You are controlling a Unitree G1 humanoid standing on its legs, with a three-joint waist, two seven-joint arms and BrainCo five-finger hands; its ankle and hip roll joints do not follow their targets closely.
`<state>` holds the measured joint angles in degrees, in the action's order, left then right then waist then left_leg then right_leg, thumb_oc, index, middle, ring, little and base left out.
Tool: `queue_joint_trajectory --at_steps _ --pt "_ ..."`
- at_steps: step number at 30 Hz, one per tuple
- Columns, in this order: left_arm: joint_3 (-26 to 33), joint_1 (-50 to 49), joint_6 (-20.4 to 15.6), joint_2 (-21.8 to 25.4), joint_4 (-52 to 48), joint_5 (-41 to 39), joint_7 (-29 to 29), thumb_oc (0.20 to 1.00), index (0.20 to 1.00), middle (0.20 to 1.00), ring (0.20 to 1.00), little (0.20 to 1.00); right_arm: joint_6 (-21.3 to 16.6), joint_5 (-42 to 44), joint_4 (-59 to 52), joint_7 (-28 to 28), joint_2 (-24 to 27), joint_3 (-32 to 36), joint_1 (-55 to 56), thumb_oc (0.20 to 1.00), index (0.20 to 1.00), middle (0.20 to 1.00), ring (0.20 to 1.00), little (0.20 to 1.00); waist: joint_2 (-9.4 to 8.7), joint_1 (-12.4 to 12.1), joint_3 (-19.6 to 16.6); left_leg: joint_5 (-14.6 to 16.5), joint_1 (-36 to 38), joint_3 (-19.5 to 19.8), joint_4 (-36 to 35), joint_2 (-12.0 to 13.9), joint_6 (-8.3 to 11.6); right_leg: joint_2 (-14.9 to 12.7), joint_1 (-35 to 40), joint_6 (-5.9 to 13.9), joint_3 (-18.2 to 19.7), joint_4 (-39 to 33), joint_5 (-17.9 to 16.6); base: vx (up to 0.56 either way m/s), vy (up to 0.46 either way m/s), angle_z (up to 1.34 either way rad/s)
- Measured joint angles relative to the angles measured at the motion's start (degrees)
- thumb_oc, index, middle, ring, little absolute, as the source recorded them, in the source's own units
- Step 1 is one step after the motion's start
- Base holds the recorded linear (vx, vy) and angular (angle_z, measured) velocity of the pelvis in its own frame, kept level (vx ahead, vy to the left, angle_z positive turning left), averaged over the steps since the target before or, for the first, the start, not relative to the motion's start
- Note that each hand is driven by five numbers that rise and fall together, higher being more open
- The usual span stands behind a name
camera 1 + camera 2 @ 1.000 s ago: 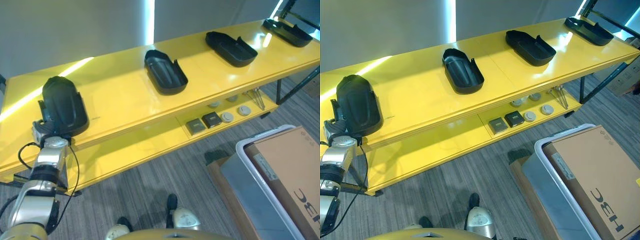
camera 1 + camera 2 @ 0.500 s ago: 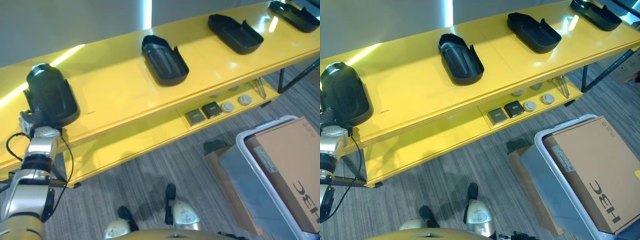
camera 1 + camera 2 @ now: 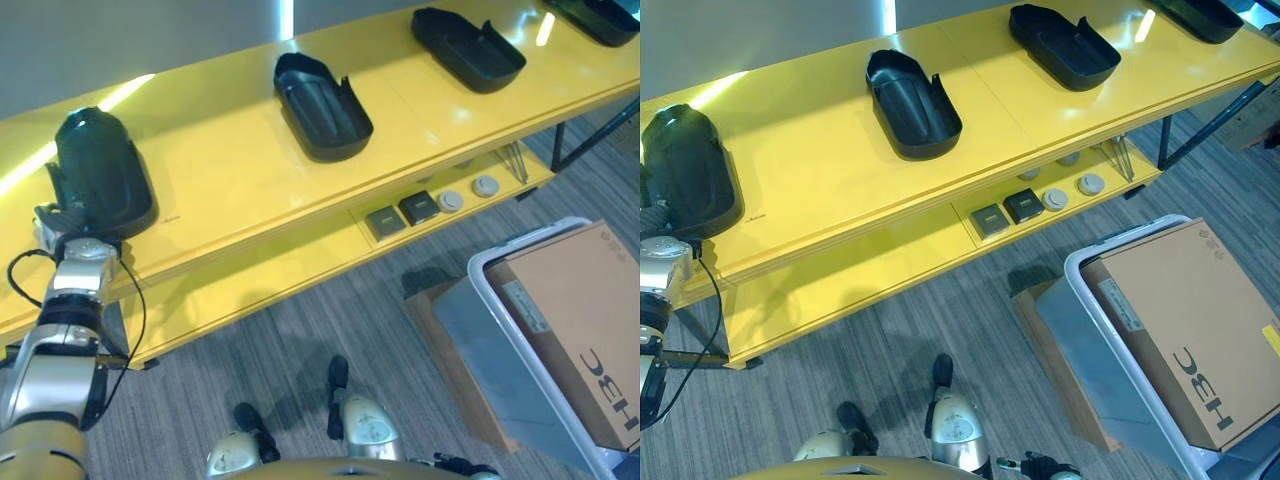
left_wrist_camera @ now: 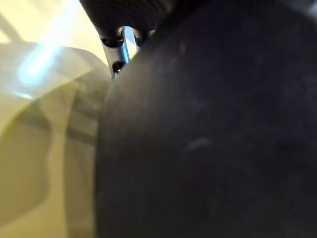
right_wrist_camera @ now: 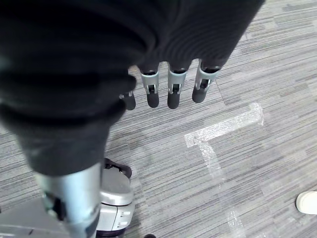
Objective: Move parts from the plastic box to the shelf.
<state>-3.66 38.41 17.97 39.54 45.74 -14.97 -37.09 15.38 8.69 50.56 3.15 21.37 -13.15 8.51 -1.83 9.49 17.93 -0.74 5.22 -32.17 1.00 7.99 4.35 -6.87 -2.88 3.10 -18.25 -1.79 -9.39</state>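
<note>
Now left hand [image 3: 62, 222] under black part [image 3: 100, 180] — on shelf [image 3: 230, 170].

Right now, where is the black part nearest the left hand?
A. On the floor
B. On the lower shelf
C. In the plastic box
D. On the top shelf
D: the black part sits at the end of the yellow top shelf, by the left hand.

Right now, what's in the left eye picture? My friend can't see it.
The robot's left hand is at a black part on a yellow shelf; its fingers are hidden. More black parts sit along it.
</note>
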Motion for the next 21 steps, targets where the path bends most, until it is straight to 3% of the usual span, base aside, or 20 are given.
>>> queue_joint_trajectory --at_steps 8,13,17,21 --pt "0.3 0.0 -4.2 0.1 -0.7 0.0 -0.1 1.0 1.0 1.0 1.0 1.0 -0.1 0.0 -0.1 0.0 0.0 -0.1 -0.3 1.0 1.0 1.0 1.0 1.0 -0.01 -0.3 0.0 0.0 1.1 0.2 -0.2 0.0 0.01 0.0 1.4 -0.03 -0.2 -0.4 0.0 0.0 0.0 0.0" --pt "0.2 -1.2 -7.8 3.4 -10.0 0.6 0.0 1.0 1.0 1.0 1.0 1.0 -0.1 0.0 -0.1 0.0 0.0 0.3 -0.2 1.0 1.0 1.0 1.0 1.0 0.0 -0.8 0.0 -0.1 2.3 0.7 -0.6 0.0 0.11 0.1 3.2 -0.03 -1.1 -1.2 -0.1 0.04 0.01 0.07" --pt "3.6 -6.6 -11.3 8.6 -28.4 2.2 3.9 1.0 1.0 1.0 1.0 1.0 0.1 -0.1 -0.1 -0.1 -0.6 0.5 0.4 1.0 1.0 1.0 1.0 1.0 0.28 -2.4 0.0 -0.1 3.8 0.9 -1.8 -0.2 0.22 0.2 4.8 0.06 -1.4 -1.8 0.0 0.03 0.003 0.04" --pt "10.3 -16.9 -13.3 8.0 -49.7 2.9 12.3 1.0 1.0 1.0 1.0 1.0 0.0 -0.1 -0.2 -0.2 -1.8 2.4 0.9 1.0 1.0 1.0 1.0 1.0 0.76 -4.7 -0.6 0.0 4.0 1.7 -2.1 -0.7 0.28 0.0 5.5 0.31 -1.9 -2.1 0.2 0.01 0.004 0.08"
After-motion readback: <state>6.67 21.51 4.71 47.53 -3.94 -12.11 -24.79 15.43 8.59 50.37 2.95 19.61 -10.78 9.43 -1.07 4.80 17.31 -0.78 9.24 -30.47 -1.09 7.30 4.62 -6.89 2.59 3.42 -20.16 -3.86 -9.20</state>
